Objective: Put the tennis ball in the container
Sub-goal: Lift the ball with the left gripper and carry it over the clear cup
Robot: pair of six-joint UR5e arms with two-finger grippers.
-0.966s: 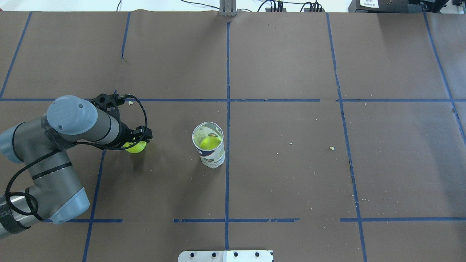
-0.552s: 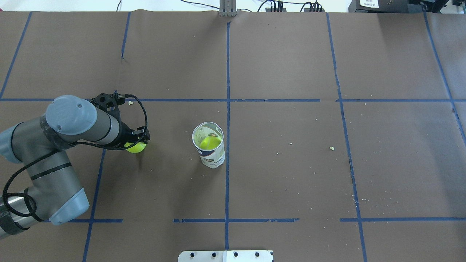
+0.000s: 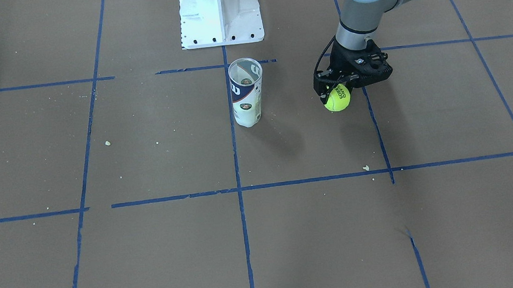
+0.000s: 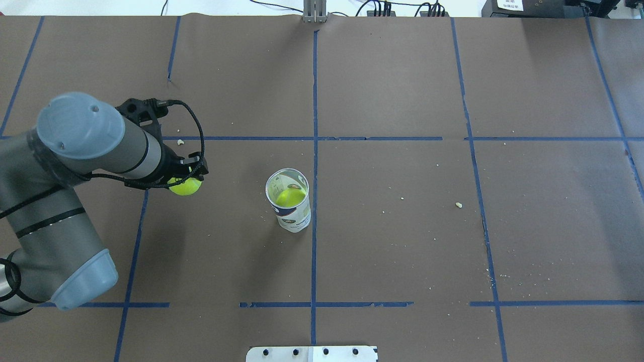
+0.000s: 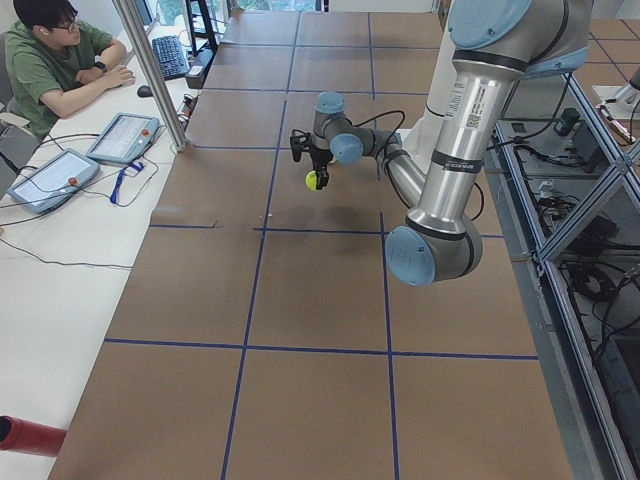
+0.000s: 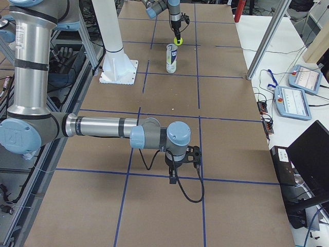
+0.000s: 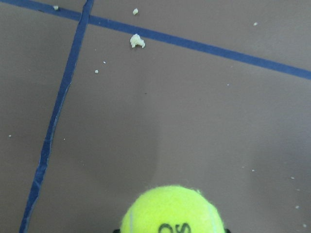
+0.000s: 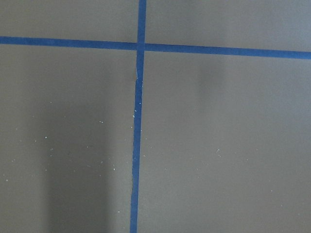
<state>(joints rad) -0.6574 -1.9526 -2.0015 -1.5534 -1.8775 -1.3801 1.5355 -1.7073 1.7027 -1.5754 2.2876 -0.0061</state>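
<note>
My left gripper (image 3: pixel 337 93) is shut on the yellow-green tennis ball (image 3: pixel 337 98), which hangs a little above the brown table with its shadow beneath it. Overhead, the ball (image 4: pixel 184 186) shows under the gripper (image 4: pixel 187 177), well left of the container (image 4: pixel 289 201). The clear can (image 3: pixel 246 93) stands upright and open, with a navy and white label, and a second yellow-green ball lies inside it. The left wrist view shows the ball (image 7: pixel 172 211) at the bottom edge. My right gripper (image 6: pixel 177 174) hovers low over the table far from the can; it is open.
The white robot base (image 3: pixel 220 11) stands behind the can. Blue tape lines and small crumbs (image 3: pixel 365 168) mark the brown paper. An operator (image 5: pixel 60 60) sits at a side desk with tablets (image 5: pixel 122 137).
My left arm has risen and drawn back toward the far side, lifting the ball off the table. The can has not moved.
</note>
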